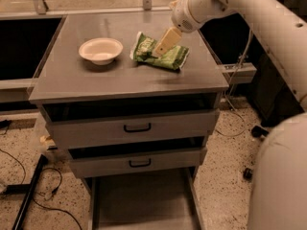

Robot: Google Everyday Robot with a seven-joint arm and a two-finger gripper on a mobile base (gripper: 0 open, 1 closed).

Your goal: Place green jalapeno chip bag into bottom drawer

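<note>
Cream gripper (162, 43) over the crinkled glossy green jalapeno chip bag (171, 57), far right on the grey metal cabinet top (120, 78); I cannot tell whether it has a grip.
My worry is that the slick bag slips on the way down to the open grey bottom drawer (139, 200), or that it bumps the white round bowl (100, 50) to its left. The bag's print is unreadable.

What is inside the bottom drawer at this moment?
Only bare grey floor shows in the bottom drawer; its rear part is covered by the middle drawer. The green jalapeno chip bag lies on the cabinet top, with the gripper over it.
</note>
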